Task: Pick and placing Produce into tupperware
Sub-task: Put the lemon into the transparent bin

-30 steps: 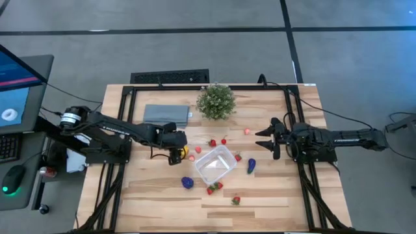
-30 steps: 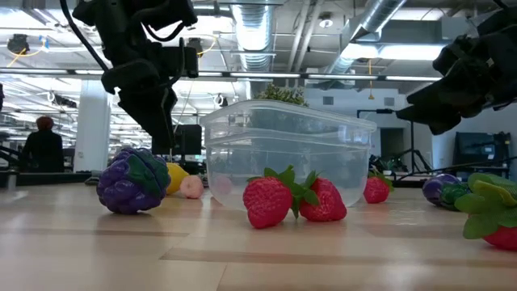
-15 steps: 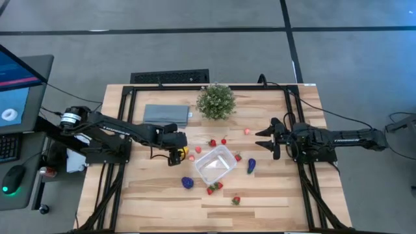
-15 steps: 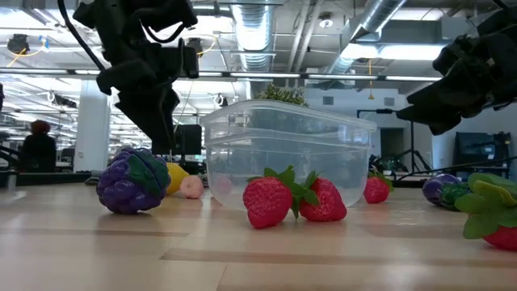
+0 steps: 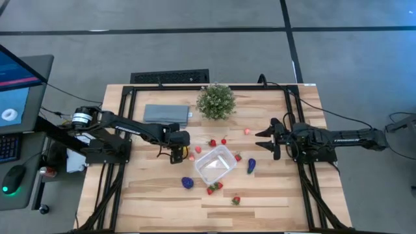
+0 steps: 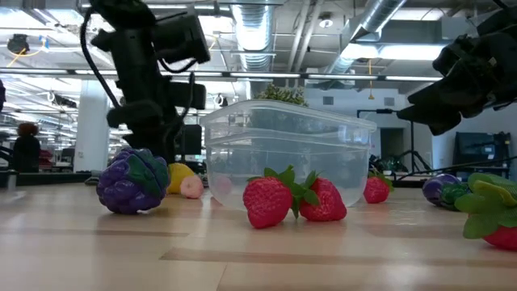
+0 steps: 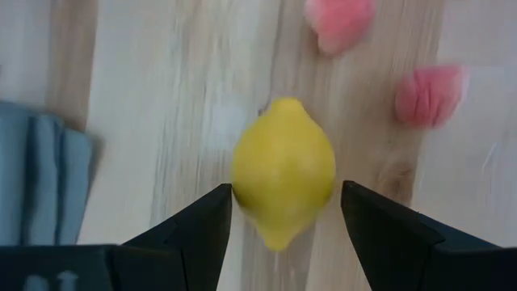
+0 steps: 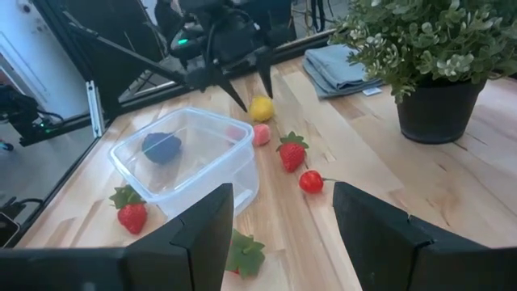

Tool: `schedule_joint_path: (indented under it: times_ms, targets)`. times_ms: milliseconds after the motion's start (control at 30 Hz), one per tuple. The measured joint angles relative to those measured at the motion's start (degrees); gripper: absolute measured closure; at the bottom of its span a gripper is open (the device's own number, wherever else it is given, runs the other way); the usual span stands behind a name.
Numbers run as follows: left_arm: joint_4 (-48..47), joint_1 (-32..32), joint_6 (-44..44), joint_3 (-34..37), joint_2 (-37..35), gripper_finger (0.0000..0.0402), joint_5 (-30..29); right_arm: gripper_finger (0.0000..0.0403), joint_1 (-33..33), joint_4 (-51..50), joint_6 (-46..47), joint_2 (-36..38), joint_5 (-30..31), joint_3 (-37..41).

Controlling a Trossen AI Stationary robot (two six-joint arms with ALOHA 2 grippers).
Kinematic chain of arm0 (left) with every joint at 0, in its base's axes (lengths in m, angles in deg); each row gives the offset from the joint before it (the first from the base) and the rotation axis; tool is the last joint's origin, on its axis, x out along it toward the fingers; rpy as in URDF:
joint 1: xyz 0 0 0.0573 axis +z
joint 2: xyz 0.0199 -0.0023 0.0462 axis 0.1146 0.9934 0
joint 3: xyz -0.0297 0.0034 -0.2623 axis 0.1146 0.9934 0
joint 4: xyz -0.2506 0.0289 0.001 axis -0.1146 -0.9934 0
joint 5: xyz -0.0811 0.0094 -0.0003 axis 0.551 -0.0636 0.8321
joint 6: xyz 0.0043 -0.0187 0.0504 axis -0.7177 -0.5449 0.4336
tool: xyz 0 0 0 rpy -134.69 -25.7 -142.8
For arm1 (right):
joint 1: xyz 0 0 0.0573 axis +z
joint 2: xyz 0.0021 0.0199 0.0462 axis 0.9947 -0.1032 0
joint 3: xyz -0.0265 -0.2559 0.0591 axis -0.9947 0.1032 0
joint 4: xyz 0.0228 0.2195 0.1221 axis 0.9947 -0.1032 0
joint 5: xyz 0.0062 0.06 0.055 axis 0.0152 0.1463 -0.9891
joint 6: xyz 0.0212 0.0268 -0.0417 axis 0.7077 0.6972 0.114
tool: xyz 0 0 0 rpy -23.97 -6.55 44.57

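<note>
The clear tupperware box (image 5: 215, 164) sits near the middle of the tabletop (image 5: 273, 195), and I see nothing inside it; the dark blue shape that shows through its wall in my right wrist view is the purple grape bunch (image 5: 187, 183) lying on the wood beyond it. Two strawberries (image 6: 292, 199) lie just outside its near wall, and another strawberry (image 5: 236, 200) lies farther off. A purple eggplant (image 5: 251, 166) rests on the box's right side. Just left of the box lies the yellow lemon (image 7: 283, 172), with two small pink pieces (image 7: 430, 94) beside it. My left pincer (image 7: 285, 230) hangs over the lemon, fingers spread to either side, not pinching it. My right pincer (image 5: 262, 142) waits spread wide, well right of the box.
</note>
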Motion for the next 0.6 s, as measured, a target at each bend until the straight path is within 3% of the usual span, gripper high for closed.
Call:
schedule_joint_path:
  times_ms: [267, 600]
  targets:
    - [1.5, 1.0, 1.7, 0.0, 1.1, 0.0177, 1.5, 0.0164, 0.0, 0.0, 0.0, -0.6, -0.1, 0.0]
    - [2.1, 1.0, 10.7, 0.0, 1.1, 0.0178, 1.1, 0.0164, 0.0, 0.0, 0.0, -0.8, -0.1, 0.0]
